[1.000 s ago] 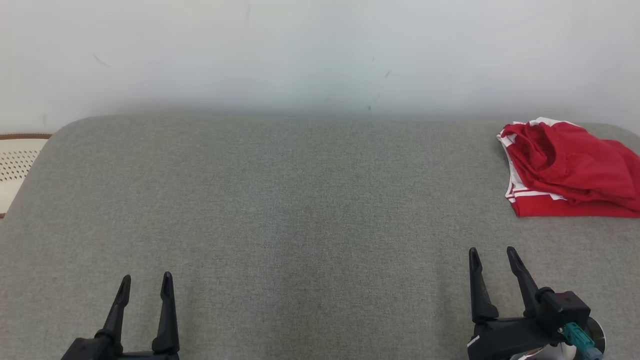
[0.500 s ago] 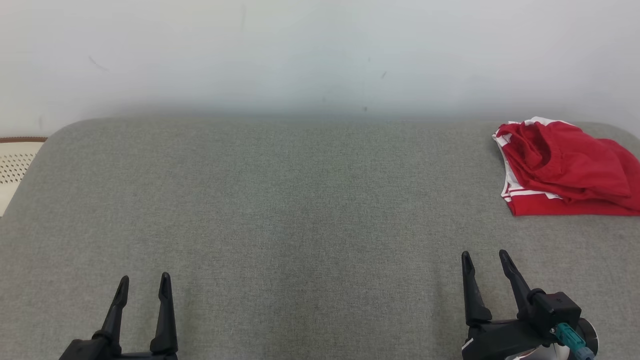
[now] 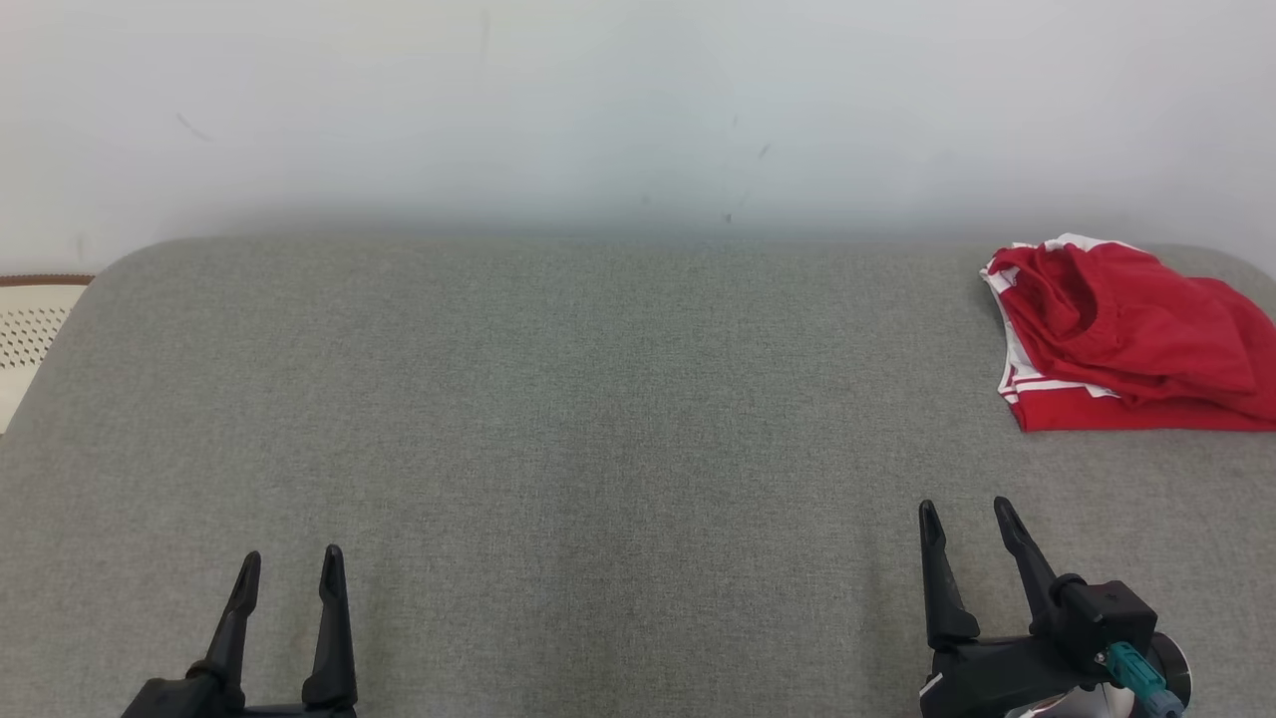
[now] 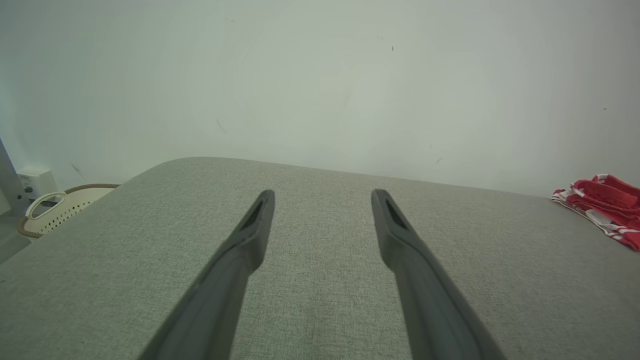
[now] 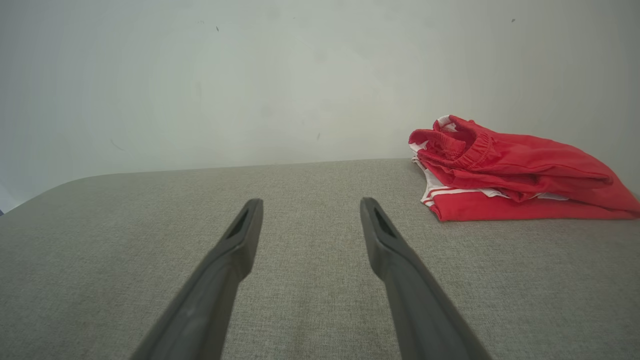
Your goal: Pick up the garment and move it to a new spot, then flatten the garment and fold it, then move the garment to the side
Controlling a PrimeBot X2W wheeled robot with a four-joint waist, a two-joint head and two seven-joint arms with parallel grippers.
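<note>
At nine o'clock in the head view, a cream perforated basket (image 3: 25, 329) with a brown rim, just off the rounded corner of a grey fabric pad (image 3: 598, 399); behind, a pale wall (image 3: 638, 100) with a few faint scuffs. At seven o'clock, the left gripper (image 3: 290, 555), dark fingers parted and pointing toward twelve, nothing between them, over bare cloth. At five o'clock, the right gripper (image 3: 965, 506), likewise spread wide and empty, with a teal connector (image 3: 1136, 670) at its wrist. At three o'clock, hard against the right edge, the jersey (image 3: 1097, 411), folded flat on the pad, white-and-red striped trim along its left side, well apart from both grippers. Heaped on top of it, rumpled red shorts (image 3: 1126, 319). In the left wrist view, parted fingers over grey cloth, basket at nine o'clock, red pile at three. In the right wrist view, the same pile at two o'clock, gathered waistband of the shorts toward the left, jersey beneath and touching the pad.
</note>
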